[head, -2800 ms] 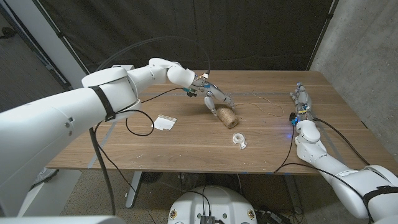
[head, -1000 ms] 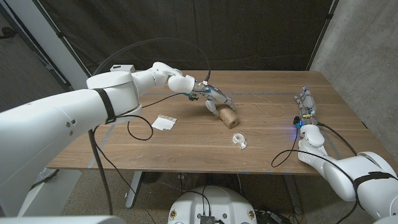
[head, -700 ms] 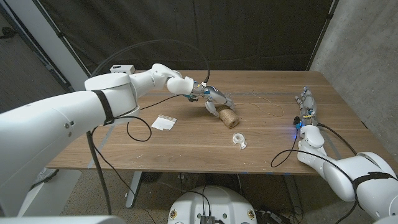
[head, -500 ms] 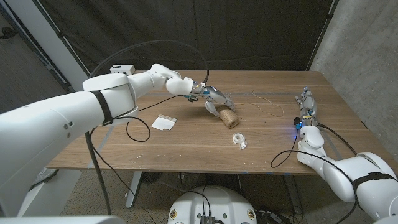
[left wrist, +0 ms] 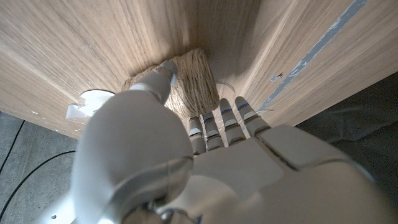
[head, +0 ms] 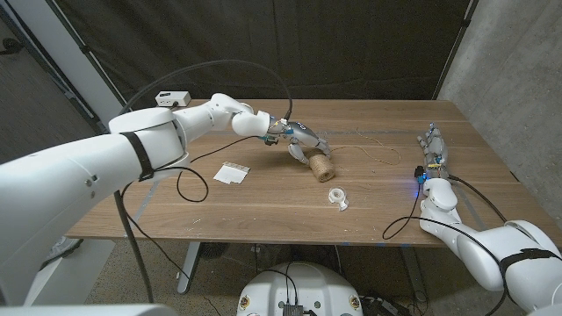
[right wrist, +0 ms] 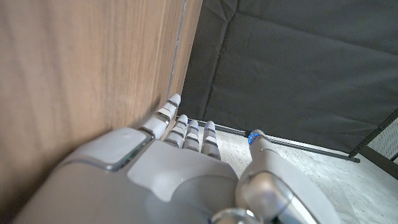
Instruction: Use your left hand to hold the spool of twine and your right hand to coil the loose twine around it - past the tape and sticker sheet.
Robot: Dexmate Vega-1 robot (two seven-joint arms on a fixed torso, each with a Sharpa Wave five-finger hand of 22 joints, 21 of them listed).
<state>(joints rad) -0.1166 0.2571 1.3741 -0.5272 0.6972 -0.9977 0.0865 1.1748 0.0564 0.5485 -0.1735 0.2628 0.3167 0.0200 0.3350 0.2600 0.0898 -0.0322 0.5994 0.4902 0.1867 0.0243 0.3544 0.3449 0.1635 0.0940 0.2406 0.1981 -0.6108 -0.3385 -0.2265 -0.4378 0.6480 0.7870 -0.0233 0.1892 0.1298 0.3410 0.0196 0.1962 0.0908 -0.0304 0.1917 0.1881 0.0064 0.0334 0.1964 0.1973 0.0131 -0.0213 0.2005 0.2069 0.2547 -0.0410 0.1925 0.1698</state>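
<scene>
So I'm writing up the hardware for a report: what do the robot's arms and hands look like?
Both arms are glossy white, rounded shells with a black band near the elbow and thin black cables running alongside. The left hand and right hand are pale grey, with segmented fingers split by dark lines and small blue marks. Coloured wiring shows at the wrists, and a blue light glows at the right one.

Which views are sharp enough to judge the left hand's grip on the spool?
Head view: evenly lit and sharp, but the left hand hides part of the spool of twine. Left wrist view: the twine's strands are crisp, though the thumb and palm are a blurred, shadowed mass close to the lens.
</scene>
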